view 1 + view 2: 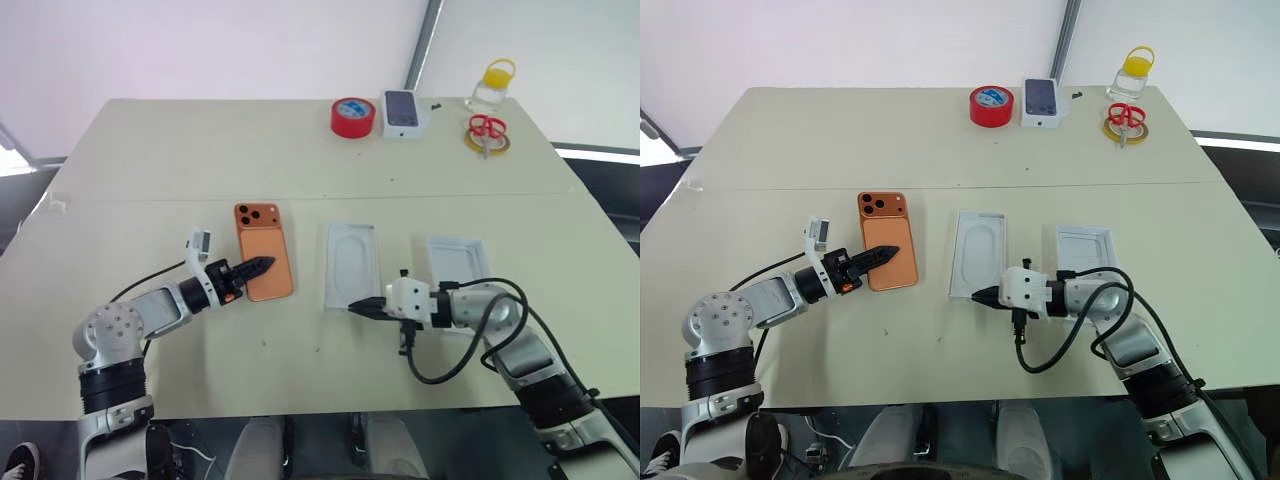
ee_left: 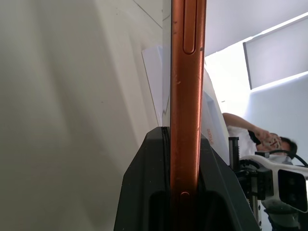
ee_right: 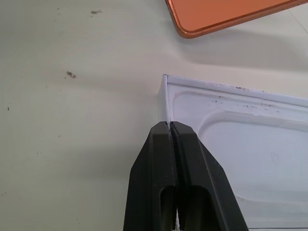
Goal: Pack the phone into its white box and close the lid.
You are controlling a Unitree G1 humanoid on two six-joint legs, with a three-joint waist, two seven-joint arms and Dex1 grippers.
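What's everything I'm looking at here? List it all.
table: one, beige, under everything
phone: one, orange, left of centre
white box: one, white, centre, beside the phone
lid: one, white, right of the white box
tape roll: one, red, far edge
sealed box: one, white, dark phone picture, beside the tape roll
bottle: one, clear, yellow cap, far right
scissors: one pair, red handles, on a yellow ring
person: one, background
left gripper: black fingers shut on the phone's edge
right gripper: black fingers shut on the white box's wall

Both grippers (image 1: 262,266) (image 1: 980,295) clamped, arms low.
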